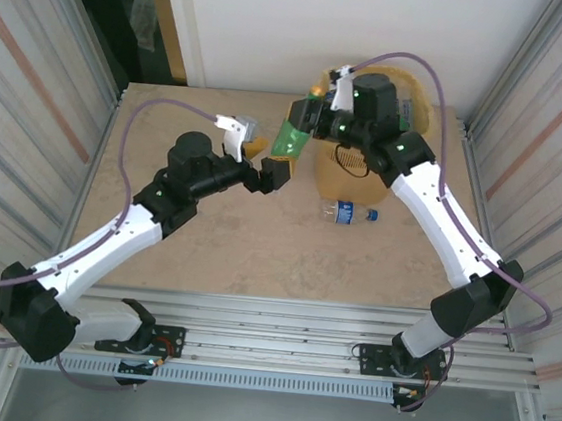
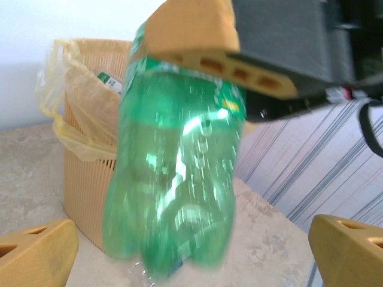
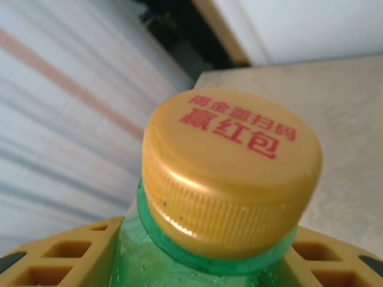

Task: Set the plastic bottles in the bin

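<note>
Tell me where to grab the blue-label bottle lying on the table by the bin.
Grip the blue-label bottle around its labelled middle, coming straight down with jaws across its width. It lies flat on its side, cap to the right, and the bin stands close behind.

Cap text: the yellow cap (image 3: pixel 230 170) of the green bottle (image 3: pixel 179 269) bore red Chinese print, a small line "揭金盖扫码" above a larger "赢红包".
Blue label (image 1: pixel 344 212): on the clear bottle (image 1: pixel 363 215) lying on the surface (image 1: pixel 216 254); too small to read.
Green-white label (image 2: pixel 109 81): inside the bin (image 2: pixel 90 179); blurred, unreadable.
</note>
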{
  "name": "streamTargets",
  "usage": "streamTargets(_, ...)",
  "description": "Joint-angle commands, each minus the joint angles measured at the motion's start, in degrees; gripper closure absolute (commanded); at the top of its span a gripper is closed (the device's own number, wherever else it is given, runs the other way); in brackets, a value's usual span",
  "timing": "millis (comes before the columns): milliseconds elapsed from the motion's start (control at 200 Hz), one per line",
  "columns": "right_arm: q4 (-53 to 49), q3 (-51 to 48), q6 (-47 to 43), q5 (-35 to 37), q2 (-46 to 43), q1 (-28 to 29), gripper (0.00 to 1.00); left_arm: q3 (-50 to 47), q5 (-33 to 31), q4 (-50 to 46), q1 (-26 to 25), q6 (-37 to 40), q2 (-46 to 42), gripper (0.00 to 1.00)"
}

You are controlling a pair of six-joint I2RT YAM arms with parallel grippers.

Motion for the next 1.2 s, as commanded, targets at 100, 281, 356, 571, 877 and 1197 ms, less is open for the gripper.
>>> streamTargets(100, 3.7, 4.7, 3.9, 7.2, 0.0, -6.5, 0.56, 0.4, -5.2, -2.1, -0.4, 3.4, -4.8, 0.01)
streamTargets(281, 6.9, 6.0, 8.0, 8.8, 2.8, -12.2, 0.55, -0.6, -7.6, -4.5, -0.2, 4.1, -4.9, 0.01)
streamTargets(356, 7.8, 8.5, 9.7, 8.5, 5.0, -14.1, 0.54, -1.1, -7.8, -4.8, 0.0, 3.8, -4.8, 0.01)
streamTargets(571, 6.6, 14.3, 11.3, 9.9, 11.7, -16.3, 0.52, -2.0, -8.0, -5.4, 0.4, 3.1, -4.7, 0.01)
streamTargets(877, 5.6, 19.6, 13.3, 11.7, 18.6, -16.3, 0.51, -2.5, -7.6, -5.1, 0.7, 2.0, -4.0, 0.01)
streamTargets(1197, 3.7, 18.3, 12.9, 16.3, 20.8, -15.3, 0.48, -2.8, -7.3, -4.8, 0.8, 1.5, -3.7, 0.01)
